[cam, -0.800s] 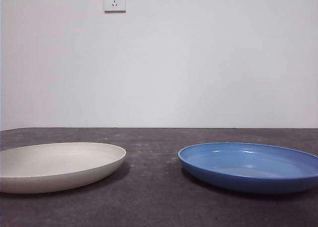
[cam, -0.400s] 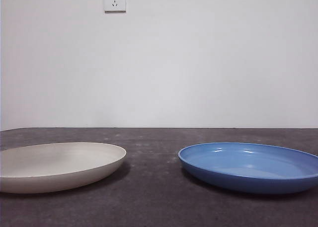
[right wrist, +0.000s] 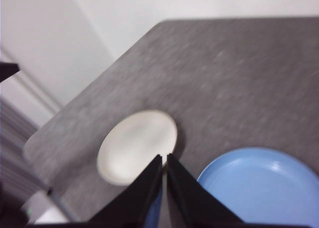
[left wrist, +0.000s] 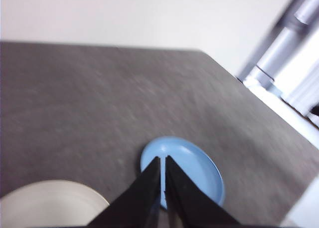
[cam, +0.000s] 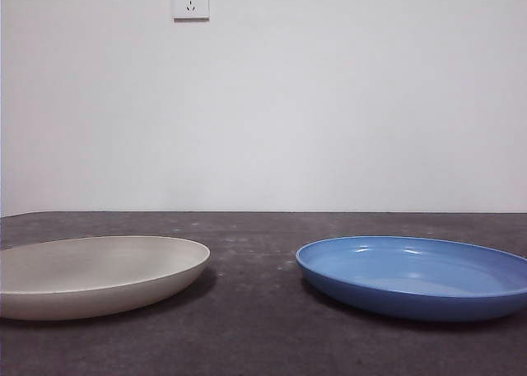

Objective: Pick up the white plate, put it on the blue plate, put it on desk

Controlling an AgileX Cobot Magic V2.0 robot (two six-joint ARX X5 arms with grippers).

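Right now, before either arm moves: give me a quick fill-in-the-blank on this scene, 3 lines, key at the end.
1. The white plate lies flat on the ____, apart from the blue plate.
2. On the wall above the white plate is a white ____.
3. The left gripper and the right gripper both hold their jaws ____, high above the plates.

Missing words: desk; socket; shut

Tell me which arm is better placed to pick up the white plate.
Left, probably. In the left wrist view the white plate lies nearer than the blue plate; in the right wrist view the blue one is nearest and the white one farther off. Neither arm shows in the front view.
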